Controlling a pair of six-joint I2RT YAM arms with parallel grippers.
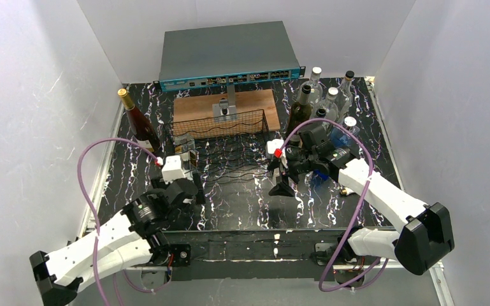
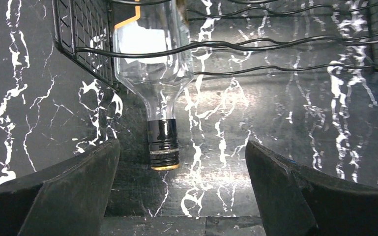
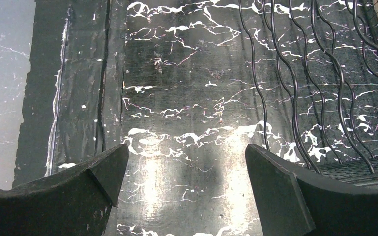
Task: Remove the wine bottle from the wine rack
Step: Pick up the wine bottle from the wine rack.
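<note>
- Upright dark bottle (image 1: 138, 122) stands at the far left, well apart from the action; low risk.
- Left gripper (image 2: 181, 155) has its jaws spread wide and holds nothing. It sits low, just near of the rack's left end, facing the bottle neck.
- Wine bottle (image 2: 152, 69) is clear glass and lies in the leftmost cradle of the wine rack (image 1: 226, 143), neck pointing near, black cap (image 2: 163, 147) close to the table.
- Risk: the cap sits left of the jaw centre, so closing could nudge the neck sideways or slip on the glass.
- Risk: wavy wires cross above the bottle's shoulder, so lifting straight up would likely snag and drag the light rack.
- Right gripper (image 3: 187, 157) is also spread and empty, by the rack's near right corner and not bracing it.
- Bottle cluster (image 1: 328, 102) at the far right sits close to the right arm, so a swing could topple it.
</note>
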